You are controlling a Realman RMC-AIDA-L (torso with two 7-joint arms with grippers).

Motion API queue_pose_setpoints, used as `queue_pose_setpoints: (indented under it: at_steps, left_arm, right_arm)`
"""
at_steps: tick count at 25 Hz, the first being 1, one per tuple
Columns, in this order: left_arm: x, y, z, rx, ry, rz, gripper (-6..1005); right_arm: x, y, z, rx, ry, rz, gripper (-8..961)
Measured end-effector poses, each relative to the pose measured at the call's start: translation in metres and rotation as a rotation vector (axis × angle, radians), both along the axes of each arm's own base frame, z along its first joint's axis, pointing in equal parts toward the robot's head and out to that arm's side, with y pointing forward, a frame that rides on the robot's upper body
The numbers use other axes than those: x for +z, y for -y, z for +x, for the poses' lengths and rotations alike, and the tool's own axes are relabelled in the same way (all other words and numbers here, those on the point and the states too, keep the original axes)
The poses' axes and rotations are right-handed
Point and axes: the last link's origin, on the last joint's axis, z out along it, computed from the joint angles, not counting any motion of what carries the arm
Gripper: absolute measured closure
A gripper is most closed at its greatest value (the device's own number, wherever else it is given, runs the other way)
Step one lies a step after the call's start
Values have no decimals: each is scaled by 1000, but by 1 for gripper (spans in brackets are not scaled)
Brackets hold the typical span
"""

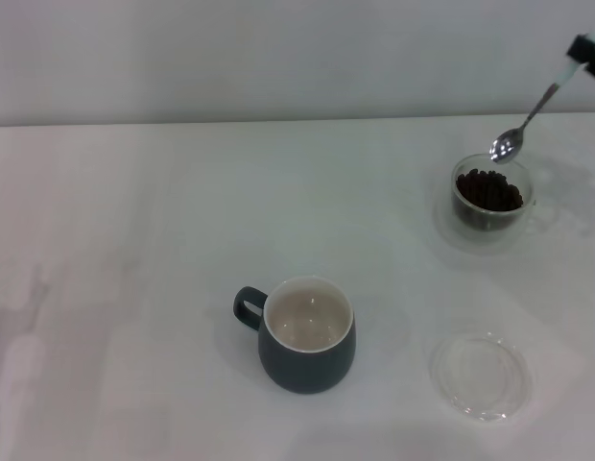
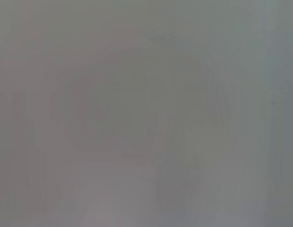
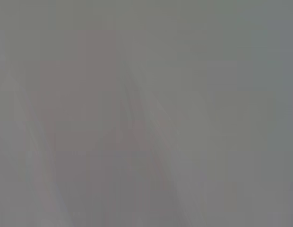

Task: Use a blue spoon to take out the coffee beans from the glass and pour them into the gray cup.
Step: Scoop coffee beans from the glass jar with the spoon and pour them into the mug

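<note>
In the head view the glass [image 1: 490, 199] stands at the right rear of the table with a heap of dark coffee beans [image 1: 488, 189] inside. The blue spoon [image 1: 528, 121] hangs tilted above it, its shiny bowl just over the glass's far rim and empty as far as I can see. My right gripper [image 1: 587, 50] is at the top right edge, shut on the spoon's pale handle. The gray cup [image 1: 305, 336] stands near the front middle, handle to the left, cream inside empty. The left gripper is out of view. Both wrist views show only a grey blur.
A flat shallow clear round dish [image 1: 481, 375] lies at the front right, to the right of the gray cup. The white table [image 1: 134, 240] ends at a pale wall along the back.
</note>
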Motion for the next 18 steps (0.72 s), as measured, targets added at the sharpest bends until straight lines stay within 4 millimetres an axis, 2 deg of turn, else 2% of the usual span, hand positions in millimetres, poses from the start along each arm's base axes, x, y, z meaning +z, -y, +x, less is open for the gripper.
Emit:
queue_pose_setpoints:
  at_steps: [8,18]
  left_arm:
    - [0,-5,3,-5,8,7,116]
    - [1,-11,7,-21,7,5,116]
  right_arm:
    - [-13,-11,-3,6,154,16,804]
    - [-20,-13,-3,16,227,-11,803]
